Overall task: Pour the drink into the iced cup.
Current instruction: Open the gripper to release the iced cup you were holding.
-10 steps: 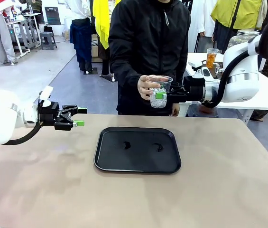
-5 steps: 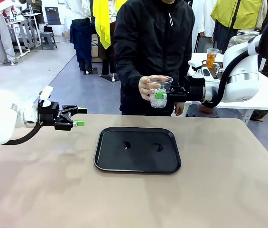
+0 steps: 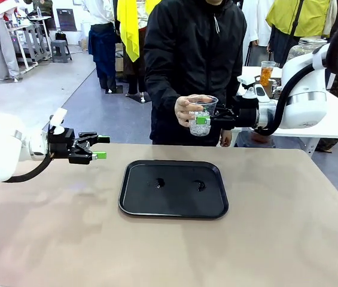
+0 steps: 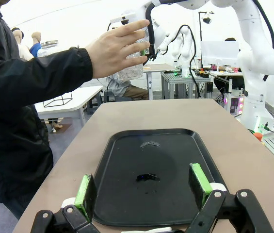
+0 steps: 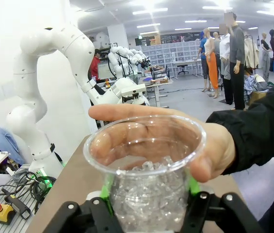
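Nothing of mine has moved; the person has shifted slightly. My right tool [image 3: 202, 120] stays clamped on the iced cup [image 3: 201, 115], the person's hand [image 3: 186, 110] around it, above the counter's [image 3: 288, 239] far edge. My left tool [image 3: 99, 147] hangs wide open, empty, beside the black tray [image 3: 173, 188].

The person's hand [image 5: 195, 141] wraps behind the iced cup [image 5: 146, 170], its palm seen only through the clear wall. The cup's base drops below the right wrist view's bottom edge. From the front, the right gripper [image 3: 203, 119] covers part of the cup's side.
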